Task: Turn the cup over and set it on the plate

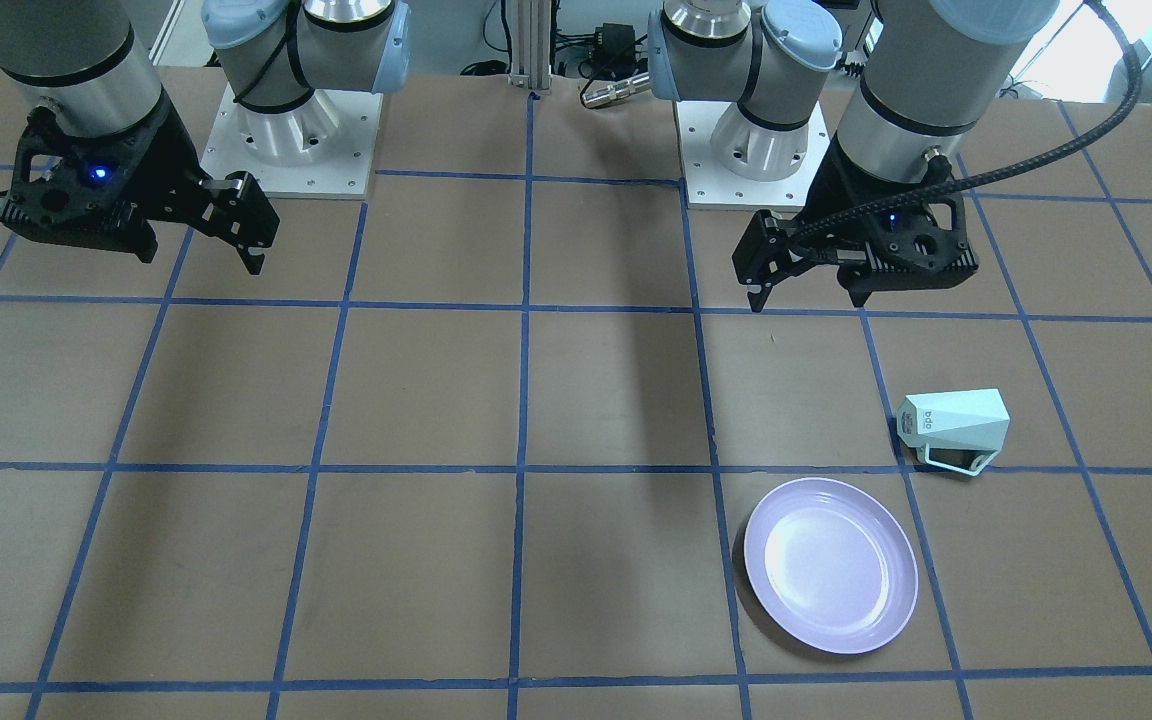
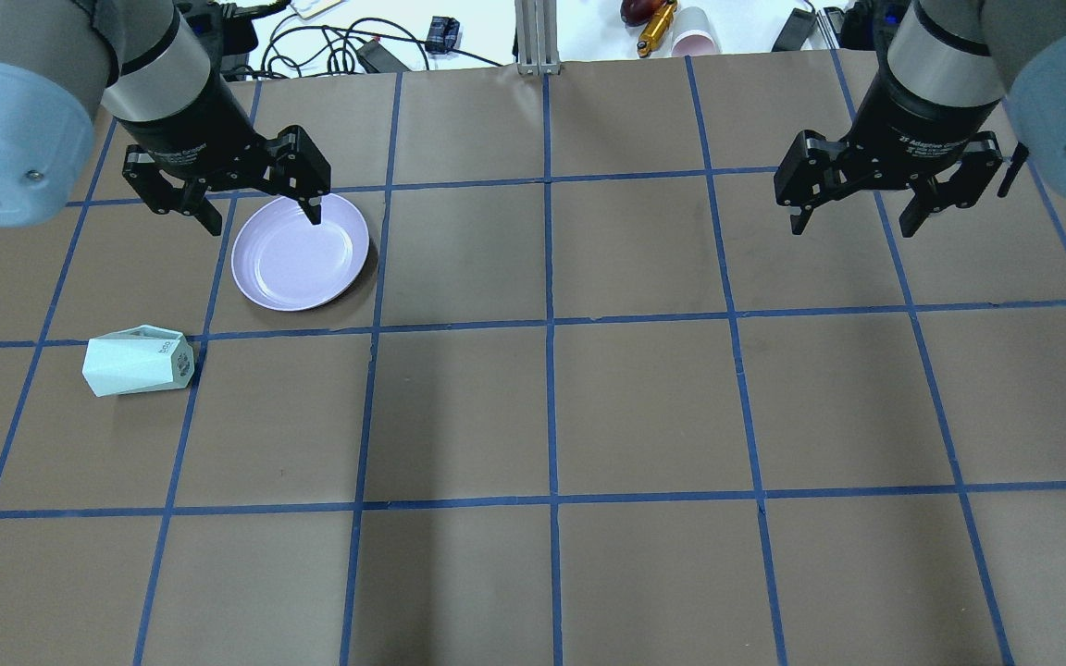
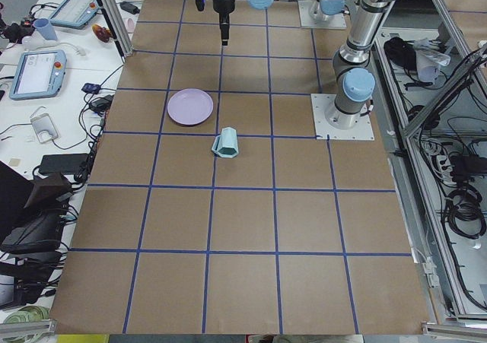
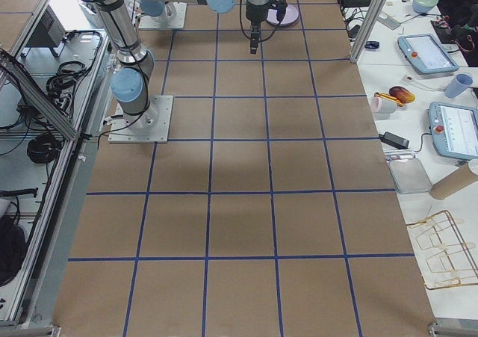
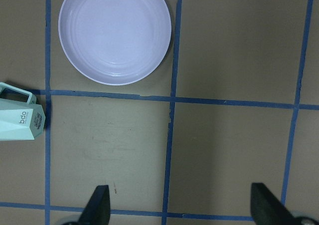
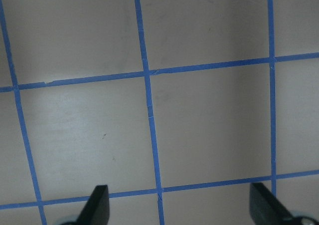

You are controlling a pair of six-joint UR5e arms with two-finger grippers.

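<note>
Cup: a small pale mint-green faceted cup [image 2: 138, 360] lies on its side at the left of the overhead view, touching neither the plate nor a gripper.
Cup orientation: its labelled base faces the middle of the frame and its mouth faces the left edge; in the front-facing view the angular loop handle points toward the bottom of the frame.
Cup position: it rests on the table, its base just beside a crossing of blue tape lines.
Plate: a round lavender plate [image 2: 297, 268] sits right way up, above and to the right of the cup in the overhead view. It is near the cup but apart from it, with a blue tape line running between them. Nothing lies on it.
Left gripper: the left gripper [image 2: 265, 222] hangs above the table at the upper left of the overhead view, fingers spread wide and holding nothing. In its wrist view the plate fills the upper left and the cup's base shows at the left edge.
Right gripper: the right gripper [image 2: 855, 225] hangs at the upper right, well apart from cup and plate, fingers also spread and holding nothing. Its wrist view shows only table.
Table: a brown table [image 2: 644, 407] marked into squares by blue tape.
</note>
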